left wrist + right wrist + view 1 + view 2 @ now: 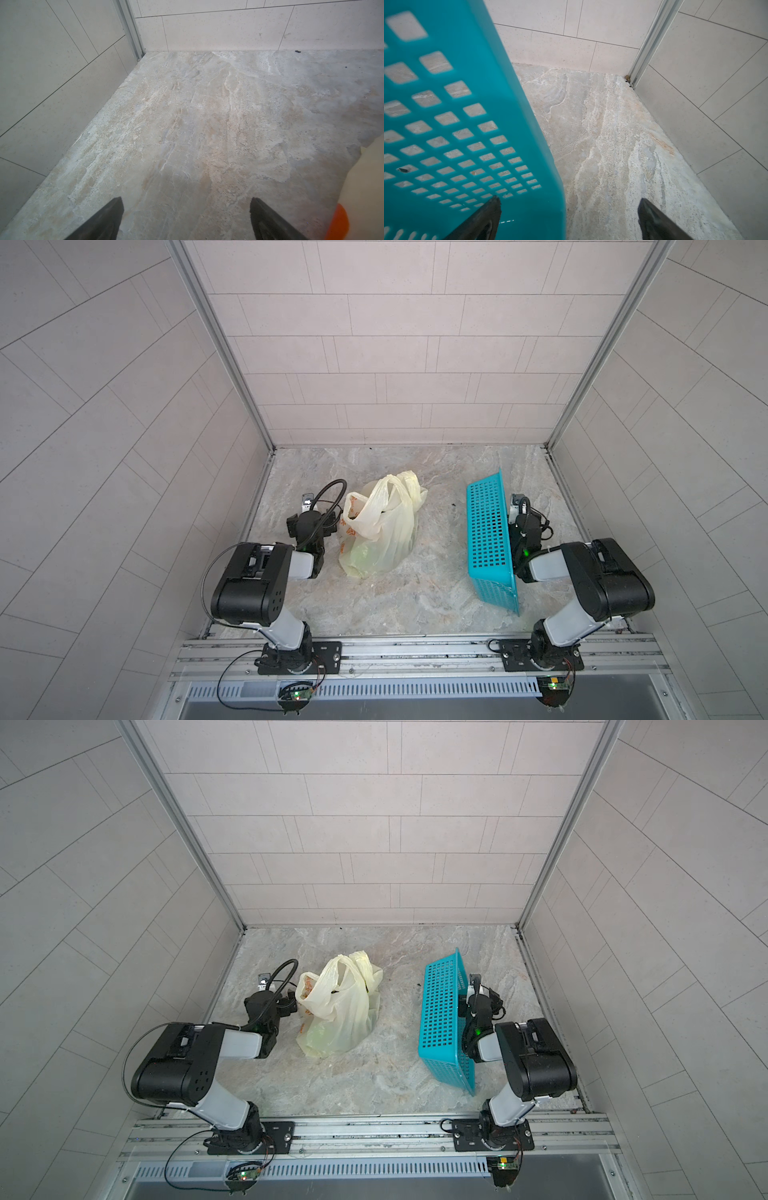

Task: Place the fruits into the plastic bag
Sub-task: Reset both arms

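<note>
Left hand [186, 199] and right hand [569, 198] wide open, empty, right one half hidden behind tipped basket [490, 539], pale-yellow orange-printed bag [382, 531] slumped mid-frame, fruits [360, 559] only a green blur inside

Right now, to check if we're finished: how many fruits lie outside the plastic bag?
0. None shows on the table or around the tipped teal basket; a greenish shape shows through the plastic bag. Some could be hidden behind the basket.
</note>
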Available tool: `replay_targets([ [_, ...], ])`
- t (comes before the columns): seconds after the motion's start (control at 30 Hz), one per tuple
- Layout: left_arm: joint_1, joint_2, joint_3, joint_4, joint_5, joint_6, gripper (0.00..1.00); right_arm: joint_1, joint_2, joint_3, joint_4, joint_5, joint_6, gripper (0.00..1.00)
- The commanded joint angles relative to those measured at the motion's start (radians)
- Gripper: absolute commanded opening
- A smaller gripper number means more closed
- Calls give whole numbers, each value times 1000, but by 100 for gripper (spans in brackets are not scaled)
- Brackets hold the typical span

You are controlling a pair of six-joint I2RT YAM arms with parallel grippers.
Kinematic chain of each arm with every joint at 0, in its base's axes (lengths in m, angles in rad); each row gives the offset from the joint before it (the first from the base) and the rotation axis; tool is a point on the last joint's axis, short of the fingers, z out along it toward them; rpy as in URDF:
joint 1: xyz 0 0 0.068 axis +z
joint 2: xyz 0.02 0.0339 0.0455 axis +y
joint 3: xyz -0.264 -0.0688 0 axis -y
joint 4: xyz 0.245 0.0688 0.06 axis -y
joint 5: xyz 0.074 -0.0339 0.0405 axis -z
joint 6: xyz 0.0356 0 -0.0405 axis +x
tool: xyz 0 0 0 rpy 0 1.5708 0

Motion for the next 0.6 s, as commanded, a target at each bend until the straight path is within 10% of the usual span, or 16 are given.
replay_targets([
  [0.0, 3, -1, 10, 35, 0, 3, 100, -3, -14, 9, -16, 16, 6, 99],
  [0.57, 30, 23, 32, 8, 28, -19, 100, -9, -11, 14, -24, 2, 9, 99],
])
